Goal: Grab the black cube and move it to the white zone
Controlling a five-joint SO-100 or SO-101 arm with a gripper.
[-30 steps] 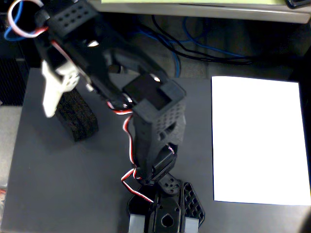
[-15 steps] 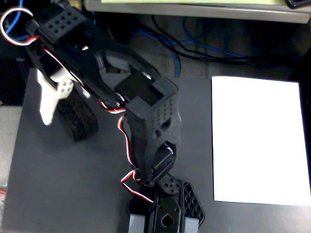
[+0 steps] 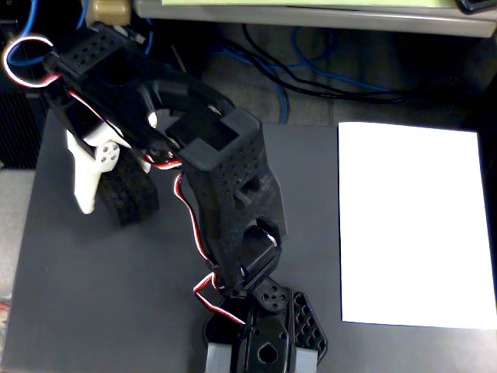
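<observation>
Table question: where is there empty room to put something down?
The white zone on the right is bare. So is the dark table strip between it and the arm, and the near-left patch below the black cube. The upper left is crowded: the jaws, cube and wires bunch together there.

black cube point(image 3: 132, 196): speckled black | white zone point(image 3: 410, 224): plain white | tabletop point(image 3: 101, 295): dark grey
</observation>
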